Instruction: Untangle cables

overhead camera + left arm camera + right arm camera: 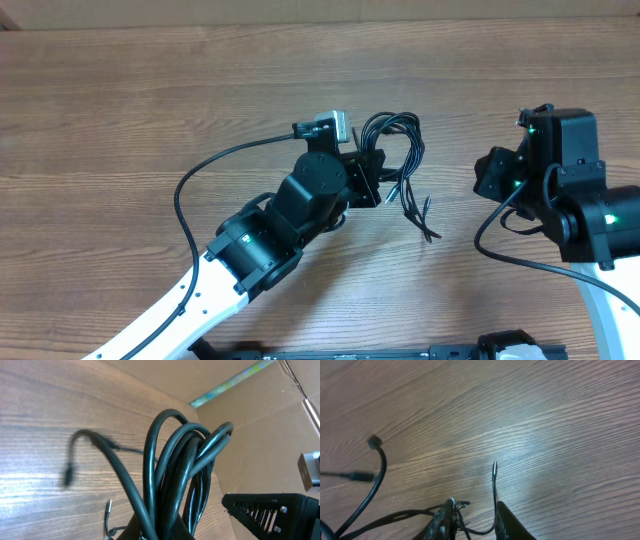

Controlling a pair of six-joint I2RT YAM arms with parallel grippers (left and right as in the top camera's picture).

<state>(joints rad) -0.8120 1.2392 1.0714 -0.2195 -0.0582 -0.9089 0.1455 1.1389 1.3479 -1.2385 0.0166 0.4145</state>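
The cables (398,132) are a bundle of thin black cords looped in the middle of the table. Their loose plug ends (424,212) trail to the lower right. My left gripper (370,175) is shut on the bundle and holds its loops upright; in the left wrist view the loops (185,455) rise from the jaws (162,532). My right gripper (492,175) sits right of the loose ends. In the right wrist view its fingers (475,507) stand apart, with a thin silver-tipped cord (494,477) lying loose between them.
The wooden table (150,90) runs under everything. A thick black arm wire (190,185) arcs left of my left arm. Other plug ends (372,442) lie at the left of the right wrist view. A black ribbed part (270,510) stands beyond the bundle.
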